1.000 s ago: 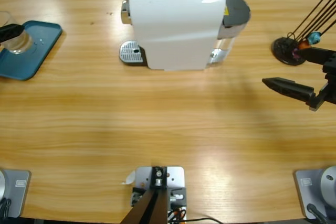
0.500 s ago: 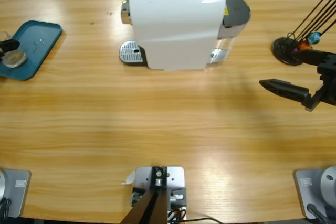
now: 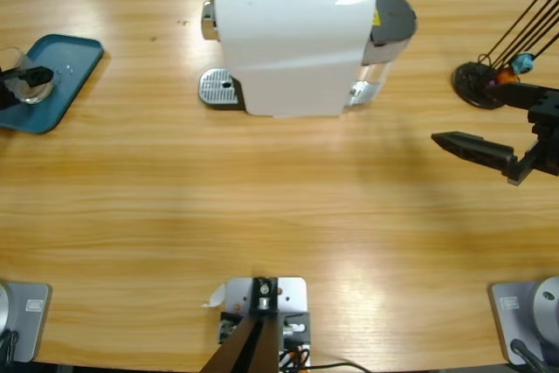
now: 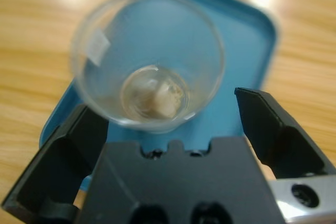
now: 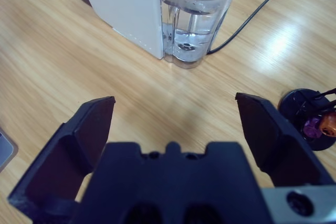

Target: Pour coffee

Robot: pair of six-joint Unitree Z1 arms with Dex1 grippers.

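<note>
Lab-like test bench, long wooden table [image 3: 279,207], white coffee machine [image 3: 293,37], capsule stand [image 3: 482,83]

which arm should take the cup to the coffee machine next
Left: its gripper already straddles the clear cup over the blue tray. The right gripper hangs open and empty near the capsule holder.

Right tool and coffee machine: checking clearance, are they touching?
Apart. The high view shows bare table between the right tool and the coffee machine.
</note>
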